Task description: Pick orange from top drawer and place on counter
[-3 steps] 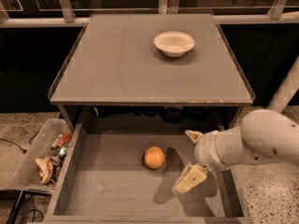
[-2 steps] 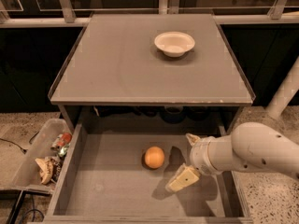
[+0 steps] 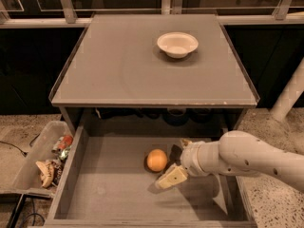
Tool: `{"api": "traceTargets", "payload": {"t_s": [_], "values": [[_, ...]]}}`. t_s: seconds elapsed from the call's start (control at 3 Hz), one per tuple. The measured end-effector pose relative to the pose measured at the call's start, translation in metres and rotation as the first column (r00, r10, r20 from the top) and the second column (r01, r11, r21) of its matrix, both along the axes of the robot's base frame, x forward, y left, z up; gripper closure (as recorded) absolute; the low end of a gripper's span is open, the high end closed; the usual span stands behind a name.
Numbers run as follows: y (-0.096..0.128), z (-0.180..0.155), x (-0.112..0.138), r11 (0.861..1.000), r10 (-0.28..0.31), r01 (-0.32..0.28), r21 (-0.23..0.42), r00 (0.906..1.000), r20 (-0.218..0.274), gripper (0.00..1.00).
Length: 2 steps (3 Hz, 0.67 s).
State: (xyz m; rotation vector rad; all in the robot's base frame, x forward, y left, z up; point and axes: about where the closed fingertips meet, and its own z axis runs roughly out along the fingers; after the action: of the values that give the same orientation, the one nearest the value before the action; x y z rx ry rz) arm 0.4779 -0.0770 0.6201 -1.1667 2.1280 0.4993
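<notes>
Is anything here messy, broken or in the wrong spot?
Nothing looks spilled or broken. The one odd sight is an orange lying alone on the bare floor of the open top drawer, with the gripper close beside it, jaws spread. The clear bin on the floor holds litter.

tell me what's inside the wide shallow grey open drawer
A small round orange on the drawer floor, with the robot's open gripper close beside it. The white arm hides the floor beneath it.

Orange (image 3: pixel 156 160) on open top drawer (image 3: pixel 109 196) floor — gripper (image 3: pixel 178 159) just beside
</notes>
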Motion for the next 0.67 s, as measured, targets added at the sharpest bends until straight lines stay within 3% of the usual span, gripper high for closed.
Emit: {"api": "traceTargets", "payload": {"t_s": [0.33,0.67], "values": [[0.0388,-0.0034,0.0096,0.996,0.025,-0.025,0.085,0.9997,-0.004,0.0],[0.0391,-0.0033,0.0095,0.996,0.026,-0.025,0.086,0.9997,-0.004,0.0]]}}
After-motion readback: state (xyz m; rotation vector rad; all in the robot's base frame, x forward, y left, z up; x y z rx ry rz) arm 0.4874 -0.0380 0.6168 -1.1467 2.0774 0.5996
